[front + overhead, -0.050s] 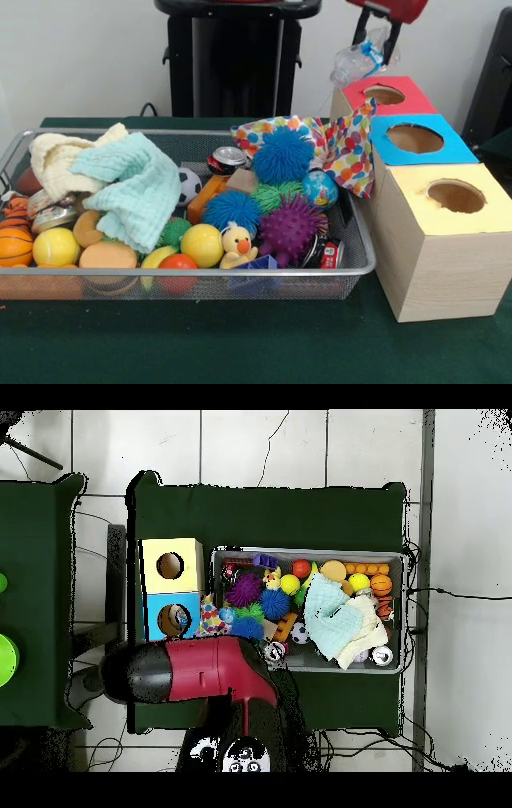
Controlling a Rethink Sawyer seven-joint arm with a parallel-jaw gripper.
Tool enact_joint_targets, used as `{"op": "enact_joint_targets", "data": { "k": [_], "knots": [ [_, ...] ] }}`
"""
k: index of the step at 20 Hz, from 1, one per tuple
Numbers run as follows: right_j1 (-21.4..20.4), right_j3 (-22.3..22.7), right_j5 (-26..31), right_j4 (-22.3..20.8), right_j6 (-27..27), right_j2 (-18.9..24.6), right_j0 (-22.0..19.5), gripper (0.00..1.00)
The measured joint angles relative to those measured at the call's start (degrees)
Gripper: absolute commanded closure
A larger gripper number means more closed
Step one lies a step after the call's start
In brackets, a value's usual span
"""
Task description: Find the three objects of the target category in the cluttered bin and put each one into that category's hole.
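Wire-mesh metal bin (362, 264); wooden boxes (436, 264); waffle-weave cloths (136, 192).

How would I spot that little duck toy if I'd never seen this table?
Start at the wire mesh bin and follow its near rim towards the wooden boxes. The rubber duck stands just inside, between a yellow ball and a spiky purple ball. It alone has an orange beak and eyes.

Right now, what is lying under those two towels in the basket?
The green towel lies over the cream towel. Around their edges peek an orange sponge, a yellow ball and a soccer ball. Whatever sits directly beneath is covered.
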Motion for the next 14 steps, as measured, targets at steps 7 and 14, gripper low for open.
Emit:
{"op": "enact_joint_targets", "data": {
  "k": [7, 14],
  "knots": [
    [-0.4, -0.8, -2.1, 3.2, 0.0, -0.9, -2.6, 1.0],
    [2.4, -0.7, -12.5, 4.0, 0.0, -0.9, -9.1, 1.0]
  ]
}}
